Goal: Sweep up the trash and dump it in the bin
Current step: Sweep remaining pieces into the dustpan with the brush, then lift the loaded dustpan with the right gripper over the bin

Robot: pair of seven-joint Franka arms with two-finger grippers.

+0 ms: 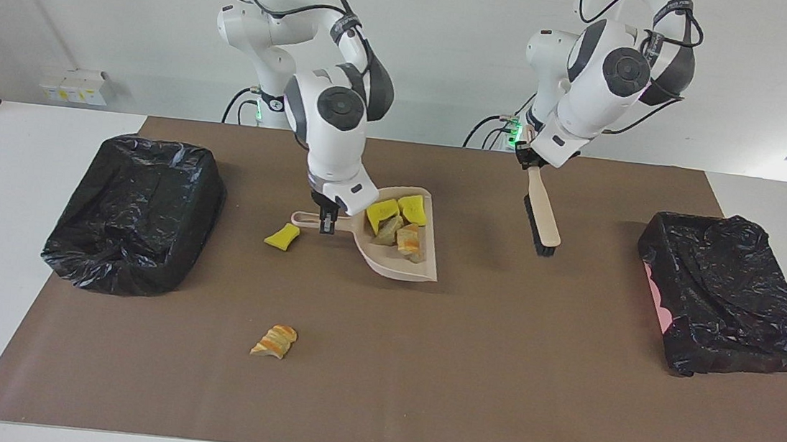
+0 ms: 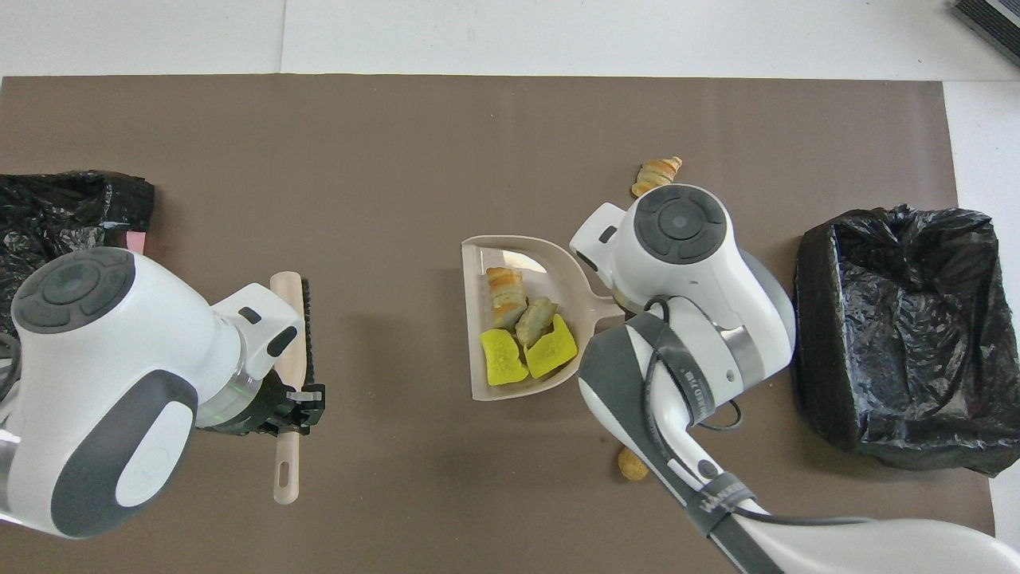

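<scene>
Four chunks in the pan: two yellow sponge pieces, one tan foam piece and one orange-striped foam piece lie in the beige plastic dustpan.
Loose trash: a yellow-green sponge chunk rests on the brown mat just beside the dustpan's handle; an orange-striped foam curl lies farther from the robots; a brown chunk sits nearer to the robots, beside the right arm.
Right gripper: fingers pinched on the dustpan's handle.
Left gripper: pinching the handle of the beige brush with black bristles, held tilted over the mat.
Bins: one black-bagged bin at the right arm's end of the table, another black-lined bin at the left arm's end.
</scene>
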